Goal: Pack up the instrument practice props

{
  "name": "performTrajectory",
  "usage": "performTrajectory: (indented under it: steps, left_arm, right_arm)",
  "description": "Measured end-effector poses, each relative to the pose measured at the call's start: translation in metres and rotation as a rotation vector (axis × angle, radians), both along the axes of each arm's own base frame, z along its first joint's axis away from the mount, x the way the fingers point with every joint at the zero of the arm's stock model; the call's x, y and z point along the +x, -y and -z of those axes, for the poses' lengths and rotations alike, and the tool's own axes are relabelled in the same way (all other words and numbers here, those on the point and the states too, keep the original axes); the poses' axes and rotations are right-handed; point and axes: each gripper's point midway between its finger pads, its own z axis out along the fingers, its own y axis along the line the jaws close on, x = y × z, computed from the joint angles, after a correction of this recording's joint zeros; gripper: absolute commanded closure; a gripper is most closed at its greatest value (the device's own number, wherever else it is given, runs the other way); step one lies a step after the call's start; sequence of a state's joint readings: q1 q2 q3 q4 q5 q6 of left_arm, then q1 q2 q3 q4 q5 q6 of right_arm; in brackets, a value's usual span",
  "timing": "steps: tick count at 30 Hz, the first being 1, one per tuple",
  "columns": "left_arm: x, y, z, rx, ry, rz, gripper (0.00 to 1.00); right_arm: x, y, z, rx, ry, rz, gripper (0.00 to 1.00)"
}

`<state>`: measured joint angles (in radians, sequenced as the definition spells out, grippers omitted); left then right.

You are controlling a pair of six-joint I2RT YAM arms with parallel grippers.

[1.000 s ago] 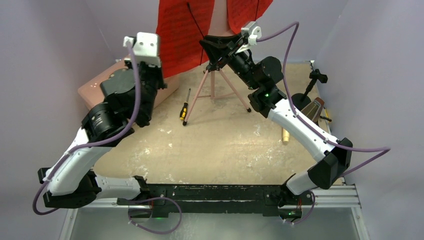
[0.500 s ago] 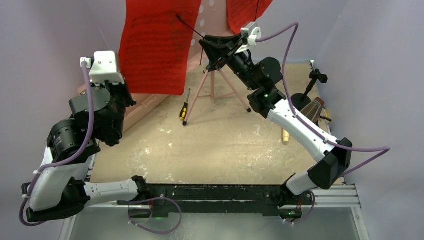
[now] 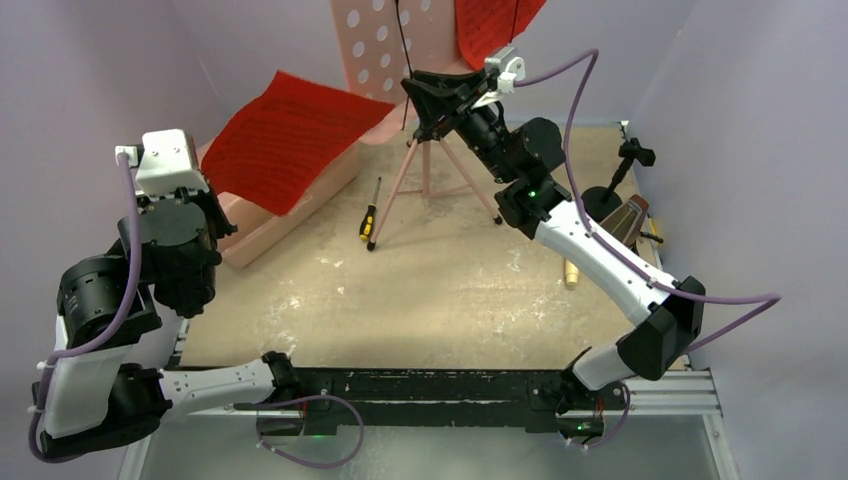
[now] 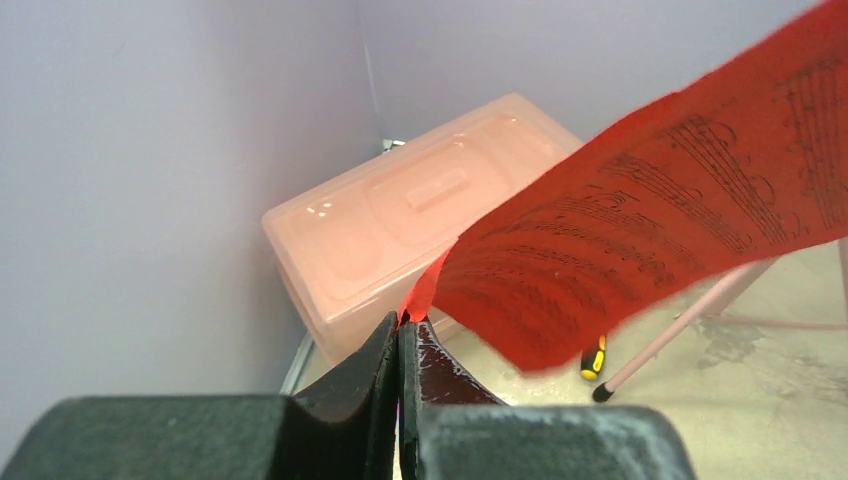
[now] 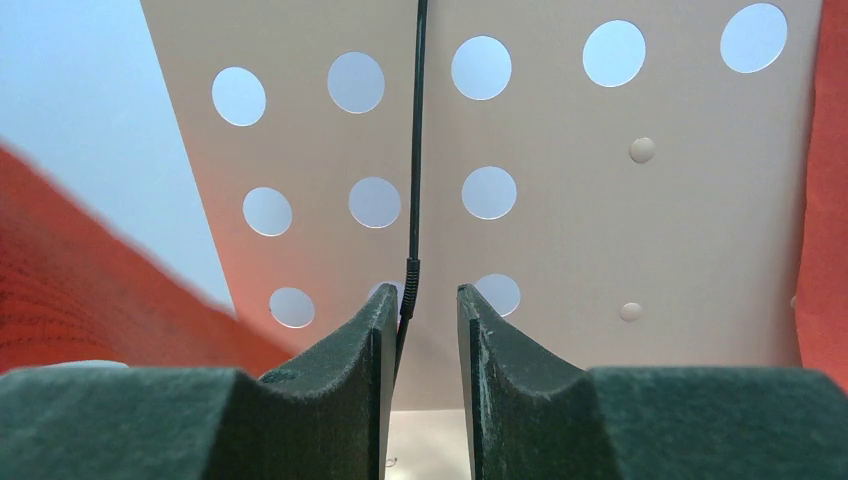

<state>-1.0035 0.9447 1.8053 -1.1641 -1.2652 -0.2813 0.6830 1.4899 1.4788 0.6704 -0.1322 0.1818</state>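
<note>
Spanning the workspace, a scuffed beige table (image 3: 450, 290) sits within lilac walls (image 3: 90, 70). Since the earlier frame, the left gripper (image 4: 400, 345), clamped on a corner of the red sheet-music page (image 4: 640, 220), has drawn it off the pink music stand (image 5: 560, 230) and over the pink box (image 4: 400, 210). The right gripper (image 5: 420, 300) stands narrowly parted astride the stand's black wire (image 5: 415, 150). Legible print: music staves only.

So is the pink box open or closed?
Closed. Its lid sits flat on the pink box; the red page hangs over it.

Robot lab (bare lilac walls (image 3: 90, 60))
</note>
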Motion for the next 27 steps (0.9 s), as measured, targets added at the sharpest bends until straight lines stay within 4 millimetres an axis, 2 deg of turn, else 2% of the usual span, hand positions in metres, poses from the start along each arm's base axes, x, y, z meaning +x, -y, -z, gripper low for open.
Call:
performTrajectory:
  steps: [3,9,13,16,21,27]
  left_arm:
    - [-0.004,-0.007,0.002,0.001,-0.006,-0.016,1.00]
    - [-0.008,-0.014,0.007,0.013,-0.021,-0.027,1.00]
    - [-0.010,-0.016,0.012,0.030,-0.038,-0.023,1.00]
    - [-0.010,-0.013,0.015,0.043,-0.054,-0.005,1.00]
    - [-0.004,0.002,0.031,0.096,-0.108,0.041,1.00]
    - [0.013,0.037,0.069,0.247,-0.236,0.097,1.00]
  right_arm:
    - [0.001,0.001,0.000,0.004,-0.004,0.009,0.68]
    - [0.003,0.002,0.001,0.000,-0.004,0.013,0.51]
    - [0.006,0.000,0.015,-0.021,-0.023,0.016,0.35]
    - [0.008,-0.002,0.032,-0.045,-0.045,0.017,0.26]
    - [-0.001,0.007,0.059,-0.085,-0.074,0.024,0.16]
    - [-0.033,0.030,0.063,-0.085,-0.021,0.023,0.07]
